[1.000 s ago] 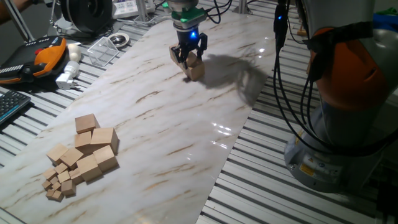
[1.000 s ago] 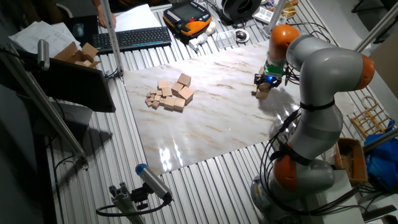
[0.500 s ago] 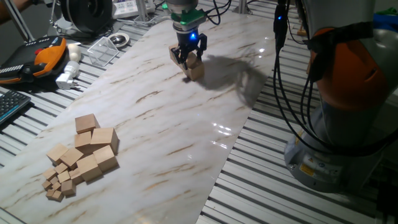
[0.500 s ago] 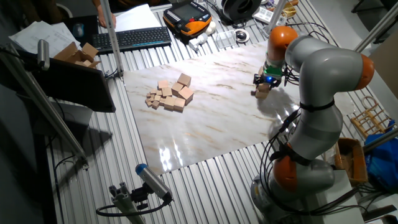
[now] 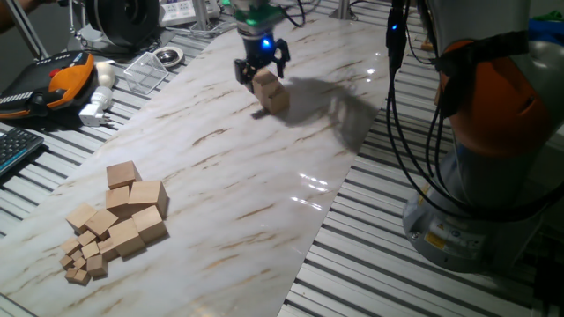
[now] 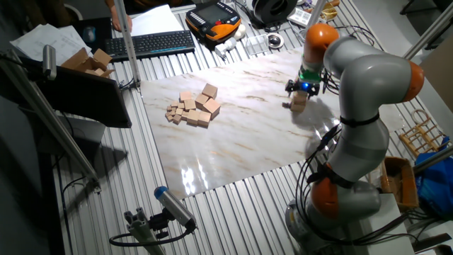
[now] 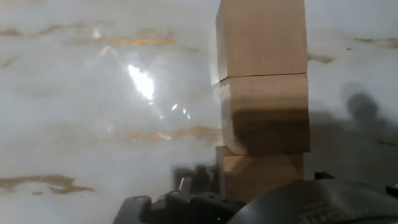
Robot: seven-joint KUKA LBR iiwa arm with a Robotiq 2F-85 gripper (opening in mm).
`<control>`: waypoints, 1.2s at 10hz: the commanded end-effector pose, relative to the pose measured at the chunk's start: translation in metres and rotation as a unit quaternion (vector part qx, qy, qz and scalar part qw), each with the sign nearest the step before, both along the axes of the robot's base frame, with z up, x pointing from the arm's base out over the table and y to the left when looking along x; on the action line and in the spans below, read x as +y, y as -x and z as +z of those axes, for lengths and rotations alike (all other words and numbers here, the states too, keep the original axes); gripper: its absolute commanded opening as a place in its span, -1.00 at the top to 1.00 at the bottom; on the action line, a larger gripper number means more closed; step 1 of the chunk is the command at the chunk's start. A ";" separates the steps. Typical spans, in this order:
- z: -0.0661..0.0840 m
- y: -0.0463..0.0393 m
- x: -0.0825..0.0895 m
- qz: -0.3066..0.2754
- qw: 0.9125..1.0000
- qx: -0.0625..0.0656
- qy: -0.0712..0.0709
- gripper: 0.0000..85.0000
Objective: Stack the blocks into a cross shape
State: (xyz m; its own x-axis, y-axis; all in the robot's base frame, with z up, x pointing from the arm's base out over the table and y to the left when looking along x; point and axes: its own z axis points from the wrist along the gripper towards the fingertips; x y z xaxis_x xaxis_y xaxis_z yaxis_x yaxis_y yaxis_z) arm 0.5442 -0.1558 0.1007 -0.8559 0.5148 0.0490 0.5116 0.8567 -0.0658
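Arm: grey and orange KUKA arm [image 6: 368, 92] reaching over the far end of the desk.
Desk: white marble-patterned desk [image 5: 220, 167] on a slatted metal bench [image 5: 370, 264].
Loose blocks: pile of tan wooden blocks [image 5: 132, 211] near the desk's other end, well apart from the pincer; much tinier cubes [image 5: 81, 264] lie at the pile's edge.
Stacked blocks: small stack of blocks [image 5: 271, 92] right under the pincer; the hand view shows three block faces lined up, touching.
Pincer: pincer [image 5: 261, 69] hangs just above the stack, fingers apart, gripping nothing.
Clutter: orange-black pendant [image 5: 62, 79] and keyboard [image 6: 152, 44] beside the desk.
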 end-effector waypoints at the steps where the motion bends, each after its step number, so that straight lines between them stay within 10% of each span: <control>1: 0.011 -0.0038 0.023 -0.006 1.000 0.004 0.001 -1.00; 6: 0.048 -0.0173 0.130 -0.052 0.998 0.029 0.002 -1.00; 8: 0.042 -0.0153 0.144 -0.052 0.998 0.028 -0.009 -0.60; 12: 0.033 -0.0151 0.150 -0.059 0.998 0.027 -0.014 -0.60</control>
State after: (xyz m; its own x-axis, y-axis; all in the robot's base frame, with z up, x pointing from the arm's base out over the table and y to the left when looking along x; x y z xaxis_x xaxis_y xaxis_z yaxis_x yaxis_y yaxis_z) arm 0.5595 -0.0333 0.1335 -0.7856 0.6092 0.1085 0.6048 0.7930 -0.0733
